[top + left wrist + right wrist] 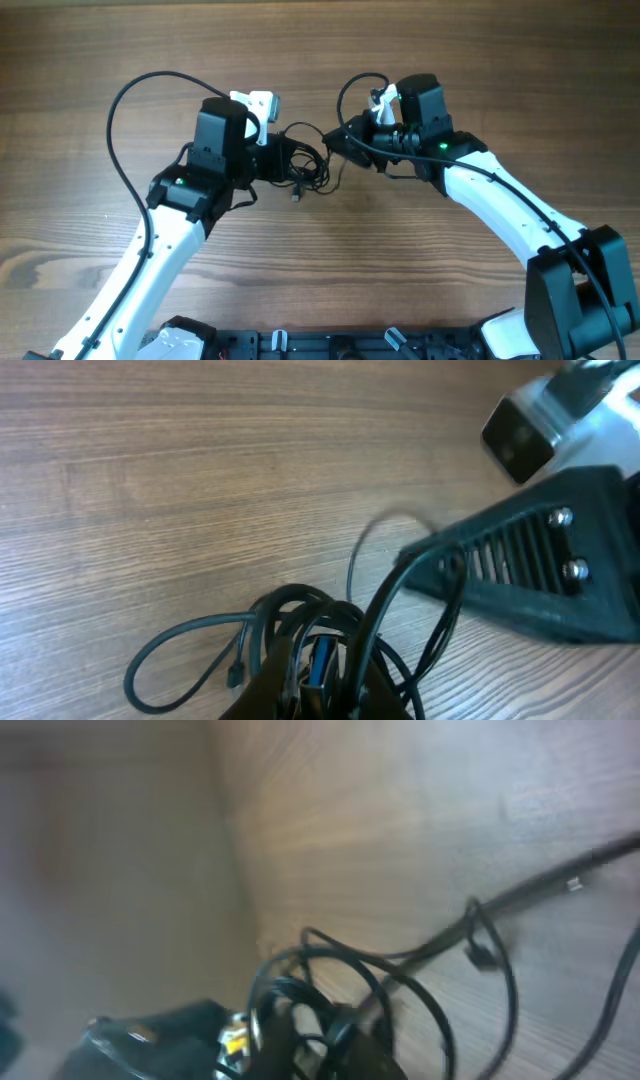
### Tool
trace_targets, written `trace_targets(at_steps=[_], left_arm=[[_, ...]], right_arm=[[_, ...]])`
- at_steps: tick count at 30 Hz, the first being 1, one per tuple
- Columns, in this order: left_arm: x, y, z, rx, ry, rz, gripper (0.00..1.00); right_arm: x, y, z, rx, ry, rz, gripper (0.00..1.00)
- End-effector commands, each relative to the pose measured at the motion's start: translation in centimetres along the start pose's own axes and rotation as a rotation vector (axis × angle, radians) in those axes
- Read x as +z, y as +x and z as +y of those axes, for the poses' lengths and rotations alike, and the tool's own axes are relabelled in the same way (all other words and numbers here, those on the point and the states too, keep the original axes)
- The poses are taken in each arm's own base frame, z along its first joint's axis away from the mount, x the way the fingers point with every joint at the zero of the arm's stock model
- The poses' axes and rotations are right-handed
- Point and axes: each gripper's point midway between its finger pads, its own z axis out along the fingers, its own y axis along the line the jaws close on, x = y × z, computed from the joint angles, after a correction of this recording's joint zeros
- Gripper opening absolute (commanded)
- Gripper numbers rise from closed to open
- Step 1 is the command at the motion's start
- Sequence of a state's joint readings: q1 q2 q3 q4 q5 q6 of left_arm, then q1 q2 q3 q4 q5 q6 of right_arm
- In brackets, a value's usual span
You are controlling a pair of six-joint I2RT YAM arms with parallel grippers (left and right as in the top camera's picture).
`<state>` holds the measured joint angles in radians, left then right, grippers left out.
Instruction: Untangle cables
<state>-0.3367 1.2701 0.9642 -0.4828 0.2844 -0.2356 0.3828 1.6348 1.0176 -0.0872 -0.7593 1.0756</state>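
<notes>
The cables (308,168) are a knot of thin dark cords held up above the wooden table between my two arms. A small plug (296,196) hangs out at the front of the knot. My left gripper (285,160) comes in from the left. In the left wrist view its fingers (322,685) are shut on several strands (300,610) and a blue-tipped connector (322,655). My right gripper (338,147) comes in from the right. In the blurred right wrist view its fingers (335,1040) are closed among the loops (400,980).
Thicker black arm cables arc over each arm, one on the left (125,95) and one on the right (350,85). The right arm's black body (540,560) sits close in front of the left gripper. Bare wooden table (120,40) lies all around.
</notes>
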Motion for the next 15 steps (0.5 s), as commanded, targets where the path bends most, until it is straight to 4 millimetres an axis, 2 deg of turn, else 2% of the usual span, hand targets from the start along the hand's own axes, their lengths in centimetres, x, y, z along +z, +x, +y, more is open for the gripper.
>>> trace_targets(at_steps=[1, 2, 4, 6, 8, 9, 11, 12, 13, 15], left_arm=[[-0.5, 0.2, 3.7, -0.134, -0.215, -0.021, 0.08], [-1.0, 0.8, 5.6, -0.213, -0.327, -0.027, 0.09], [-1.6, 1.6, 7.5, -0.316, -0.435, -0.038, 0.15], [-1.2, 1.2, 7.5, -0.417, -0.431, -0.07, 0.14], [-0.7, 0.1, 7.3, -0.519, -0.402, -0.133, 0.1], [-0.5, -0.6, 7.1, -0.548, -0.385, -0.163, 0.07], [-0.4, -2.6, 6.2, -0.54, -0.32, -0.23, 0.04], [-0.1, -3.6, 5.1, -0.464, -0.262, -0.236, 0.04], [0.2, -4.2, 3.5, -0.33, -0.183, -0.218, 0.04], [0.7, -3.8, -0.4, -0.095, 0.015, -0.144, 0.04]], right_arm=[[-1.6, -2.5, 0.3, -0.09, -0.044, -0.052, 0.04], [-2.6, -3.2, 0.8, -0.147, -0.084, -0.053, 0.04], [-4.8, -3.5, 3.1, -0.29, -0.232, -0.005, 0.04], [-5.5, -1.2, 4.3, -0.446, -0.334, 0.102, 0.06], [-4.9, 0.4, 3.2, -0.468, -0.315, 0.158, 0.26], [-4.6, 0.7, 2.4, -0.45, -0.288, 0.17, 0.5], [-3.5, 0.9, -0.6, -0.367, -0.138, 0.158, 0.89], [-3.1, 1.0, -1.8, -0.333, -0.072, 0.147, 0.98], [-2.8, 1.1, -2.6, -0.314, -0.029, 0.144, 1.0], [-2.2, 1.6, -1.9, -0.357, -0.042, 0.153, 1.0]])
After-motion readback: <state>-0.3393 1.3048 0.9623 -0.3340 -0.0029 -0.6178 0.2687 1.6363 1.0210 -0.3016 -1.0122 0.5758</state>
